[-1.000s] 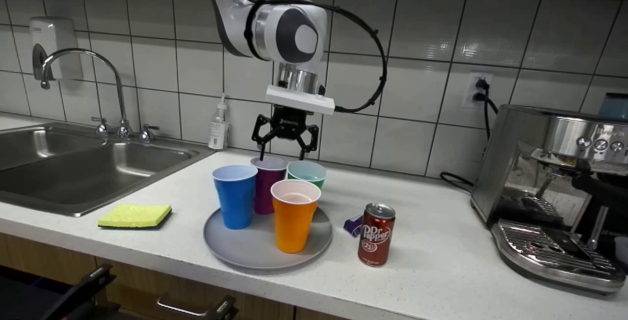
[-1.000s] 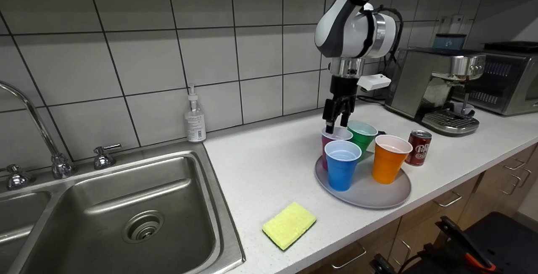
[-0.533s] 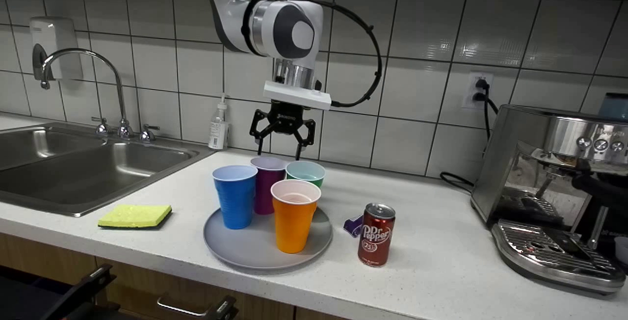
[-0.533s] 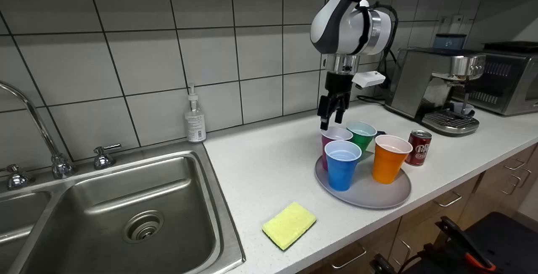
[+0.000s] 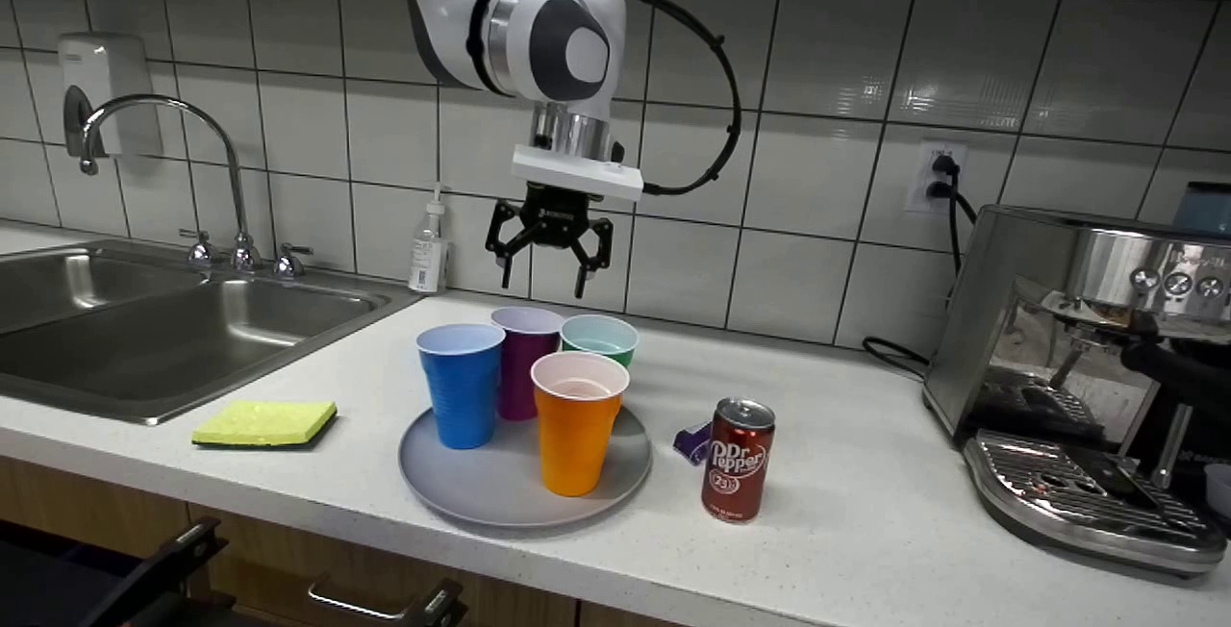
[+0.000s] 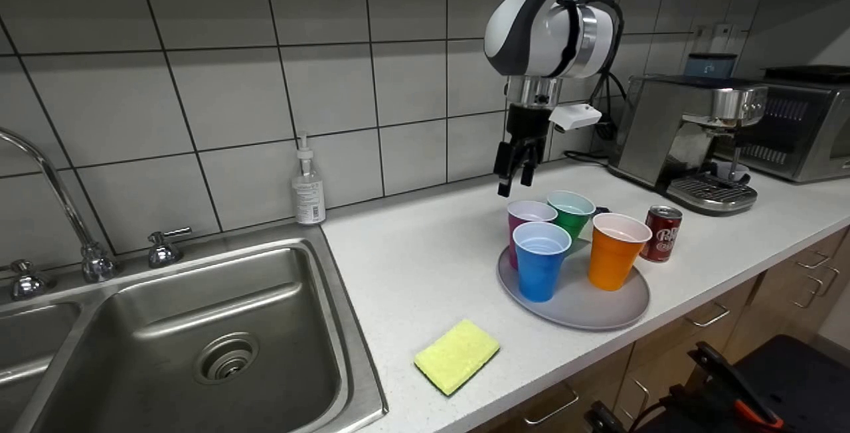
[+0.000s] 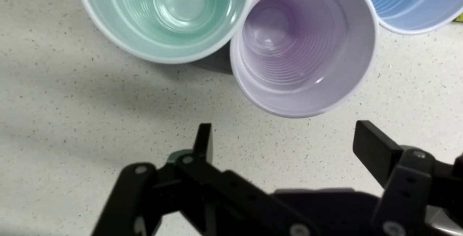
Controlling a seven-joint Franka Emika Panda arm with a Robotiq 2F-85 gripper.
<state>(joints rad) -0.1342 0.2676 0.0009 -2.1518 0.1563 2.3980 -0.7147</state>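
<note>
The gripper hangs above the white speckled counter, its fingers spread wide, with the counter's surface showing between them in the wrist view. Nearest to it is the purple cup, upright on the round grey plate toward the tiled wall; the gripper hangs higher than its rim, on the wall side and apart from it. The green cup is just beside the purple one, and their rims meet in the wrist view. The blue cup and the orange cup also stand upright on the plate, nearer the counter's front edge. A red Dr Pepper can stands beside the plate with a small purple object partly hidden behind it. A yellow sponge lies between the plate and the steel sink, and a pump bottle stands at the sink's rear corner. The espresso machine sits on the counter beyond the can, well apart from the cups
</note>
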